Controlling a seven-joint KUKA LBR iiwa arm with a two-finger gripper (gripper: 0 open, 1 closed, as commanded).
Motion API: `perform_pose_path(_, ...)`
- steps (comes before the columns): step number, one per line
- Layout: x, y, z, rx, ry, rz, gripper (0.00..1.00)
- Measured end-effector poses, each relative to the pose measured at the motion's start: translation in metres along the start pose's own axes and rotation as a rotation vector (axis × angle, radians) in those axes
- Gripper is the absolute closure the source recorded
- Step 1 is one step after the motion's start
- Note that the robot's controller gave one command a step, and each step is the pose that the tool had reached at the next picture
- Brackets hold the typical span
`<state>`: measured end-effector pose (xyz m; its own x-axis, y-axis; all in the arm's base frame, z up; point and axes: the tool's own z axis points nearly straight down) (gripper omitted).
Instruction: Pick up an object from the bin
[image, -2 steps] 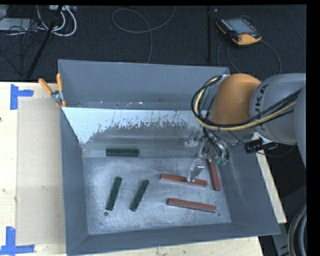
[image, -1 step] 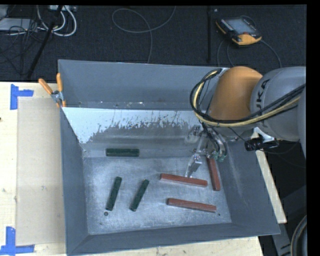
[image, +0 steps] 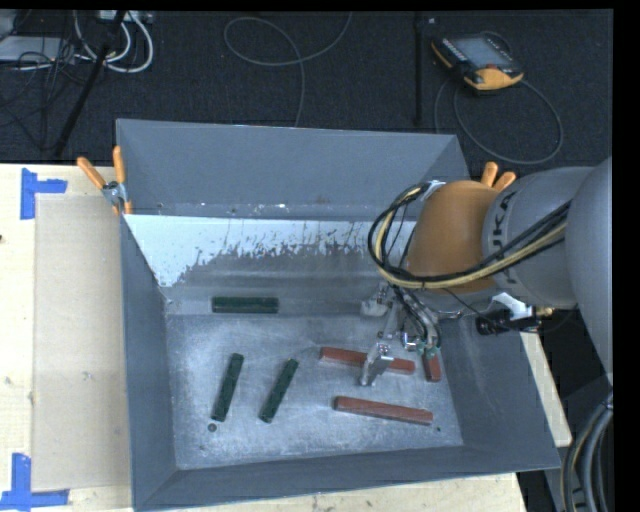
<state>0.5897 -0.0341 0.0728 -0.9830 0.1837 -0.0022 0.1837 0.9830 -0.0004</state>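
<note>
Item: grey metal bin (image: 300, 190), sloped walls, flat speckled floor, holding six loose stick-shaped pieces, none stacked. Green group, left half: back green stick (image: 245, 305), lying level where the back wall meets the floor; left green stick (image: 227, 386) and right green stick (image: 279, 389), side by side on the floor, both leaning the same way, near each other but apart. Red-brown group, right half: upper red-brown bar (image: 340, 355), lying almost level; lower red-brown bar (image: 383, 410), nearer the front wall and apart from it; short red-brown piece (image: 431, 368), just right of the upper bar's end and close to the right wall. Robot: arm entering from the right, its orange cover (image: 450, 235) ringed with cables above the bin's right side; gripper (image: 374, 368) lowered to the floor, pointing down onto the right part of the upper red-brown bar, which makes that bar the likeliest candidate for the pick. Gripper state: cannot be told (the tip is seen against the bar and the wrist crowds it). The bar lies flat on the floor, not lifted. Judgement: the spread-out layout favours a clean single pick, though the short piece lies close enough to be nudged.
</note>
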Motion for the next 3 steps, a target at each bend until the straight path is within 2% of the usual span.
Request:
perform_pose_path(1, -0.0115, 0.0047, -0.0016, -0.002, -0.022, 0.096, 1.00)
perform_pose_path(2, -0.0117, 0.0053, -0.0025, -0.001, -0.019, 0.108, 1.00)
perform_pose_path(3, -0.0100, 0.0054, -0.0066, 0.000, -0.008, 0.113, 1.00)
